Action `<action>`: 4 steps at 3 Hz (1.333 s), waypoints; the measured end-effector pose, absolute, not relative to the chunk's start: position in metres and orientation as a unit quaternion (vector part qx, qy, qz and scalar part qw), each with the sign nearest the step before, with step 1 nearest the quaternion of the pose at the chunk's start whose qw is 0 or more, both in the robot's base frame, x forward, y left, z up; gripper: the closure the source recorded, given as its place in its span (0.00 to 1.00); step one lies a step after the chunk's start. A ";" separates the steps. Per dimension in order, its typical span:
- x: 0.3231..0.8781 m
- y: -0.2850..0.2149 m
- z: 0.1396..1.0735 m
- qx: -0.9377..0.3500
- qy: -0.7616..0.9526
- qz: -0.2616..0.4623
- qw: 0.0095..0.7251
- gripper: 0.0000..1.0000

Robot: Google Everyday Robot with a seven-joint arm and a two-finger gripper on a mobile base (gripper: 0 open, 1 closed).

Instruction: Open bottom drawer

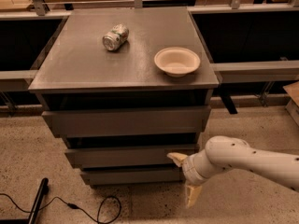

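At cabinet (84, 69) base, bottom drawer (131, 175) (plain grey, handle-less); hand (185, 177) beside, splayed.

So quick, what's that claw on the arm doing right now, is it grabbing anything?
Gripper: open, holding nothing, at the right end of the bottom drawer.

- bottom drawer (131, 175): dark grey, plain
- gripper (182, 179), down by that drawer's right end: pale yellow
- arm (254, 161): white
- bowl (177, 61): cream
- can (115, 37): silver
- floor (28, 148): speckled tan
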State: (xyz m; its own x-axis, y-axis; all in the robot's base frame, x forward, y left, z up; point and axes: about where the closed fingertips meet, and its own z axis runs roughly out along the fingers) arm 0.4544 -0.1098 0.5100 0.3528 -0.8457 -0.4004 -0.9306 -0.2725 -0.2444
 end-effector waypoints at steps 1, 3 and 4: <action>0.450 -0.084 0.452 -0.802 0.530 0.144 0.233 0.00; 0.438 -0.058 0.361 -0.776 0.534 0.219 0.254 0.00; 0.441 -0.045 0.332 -0.755 0.544 0.243 0.274 0.00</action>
